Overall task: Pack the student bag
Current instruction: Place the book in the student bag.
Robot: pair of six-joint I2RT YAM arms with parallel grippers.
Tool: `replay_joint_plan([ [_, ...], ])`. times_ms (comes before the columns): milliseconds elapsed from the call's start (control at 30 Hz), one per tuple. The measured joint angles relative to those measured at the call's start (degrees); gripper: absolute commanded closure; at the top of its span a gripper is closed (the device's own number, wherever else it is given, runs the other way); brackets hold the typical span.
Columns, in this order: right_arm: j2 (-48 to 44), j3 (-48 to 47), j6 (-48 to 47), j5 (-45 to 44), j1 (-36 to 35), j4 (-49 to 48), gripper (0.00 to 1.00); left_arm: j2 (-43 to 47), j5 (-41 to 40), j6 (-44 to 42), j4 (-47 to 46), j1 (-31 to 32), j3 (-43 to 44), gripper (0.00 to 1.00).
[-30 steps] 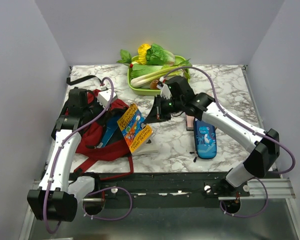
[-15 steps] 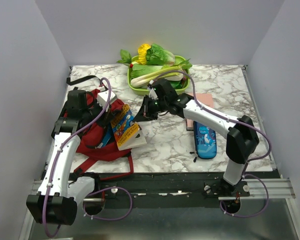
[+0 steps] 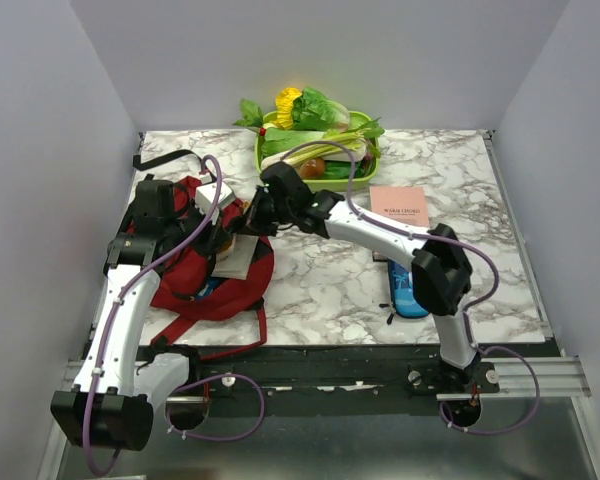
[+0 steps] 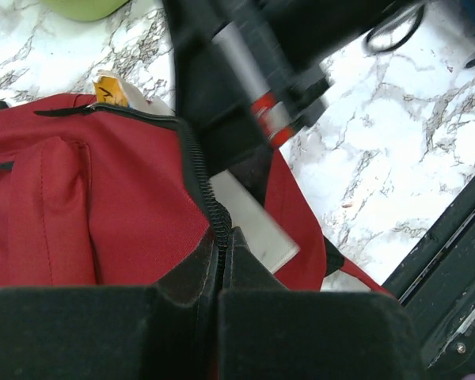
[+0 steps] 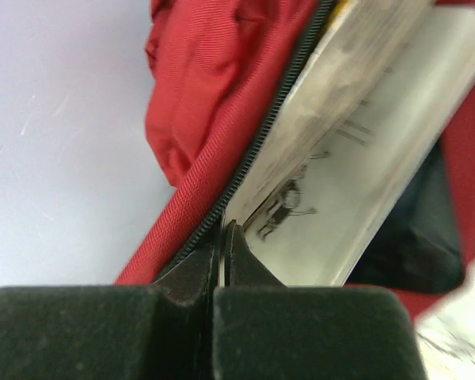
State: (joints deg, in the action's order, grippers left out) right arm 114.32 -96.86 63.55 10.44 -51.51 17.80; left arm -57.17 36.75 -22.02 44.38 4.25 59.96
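The dark red student bag [image 3: 185, 282] lies at the table's left with its zipper open. My left gripper [image 3: 221, 228] is shut on the bag's zipper edge [image 4: 208, 202] and holds the opening up; its tips show in the left wrist view [image 4: 222, 234]. My right gripper [image 3: 250, 222] reaches across from the right and is shut on the edge of a book [image 3: 238, 256], which sits partly inside the opening. In the right wrist view the gripper [image 5: 222, 229] pinches the book [image 5: 356, 158] right beside the red bag's zipper rim [image 5: 214, 95]. The book's pale side shows in the left wrist view [image 4: 249, 222].
A green tray [image 3: 276, 180] of vegetables stands at the back centre. A pink book [image 3: 398, 205] lies right of centre, and a blue shark-print pencil case [image 3: 410, 292] sits in front of it, partly under my right arm. A black strap [image 3: 165, 158] trails behind the bag.
My right gripper has carried the colourful book leftward from the bag's right edge into the bag's opening. The pink book is now uncovered. The left gripper stays on the zipper edge.
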Motion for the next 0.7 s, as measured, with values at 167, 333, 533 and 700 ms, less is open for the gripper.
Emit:
replay_joint_plan([
  [167,8.0,-9.2,-0.3,-0.6,-3.8,1.4,0.60,0.0,0.1,0.0,0.6,0.0,0.5,1.00],
  [333,8.9,-4.4,-1.7,1.7,-5.0,2.3,0.42,0.2,0.3,0.0,1.8,0.0,0.7,1.00],
  [533,0.4,13.1,-2.7,2.7,-3.9,0.9,0.53,0.2,0.4,-0.3,1.9,0.0,0.7,1.00],
  [700,-2.9,14.4,-3.6,2.4,-2.8,-0.6,0.76,0.2,0.4,-0.6,2.3,0.1,0.7,1.00],
])
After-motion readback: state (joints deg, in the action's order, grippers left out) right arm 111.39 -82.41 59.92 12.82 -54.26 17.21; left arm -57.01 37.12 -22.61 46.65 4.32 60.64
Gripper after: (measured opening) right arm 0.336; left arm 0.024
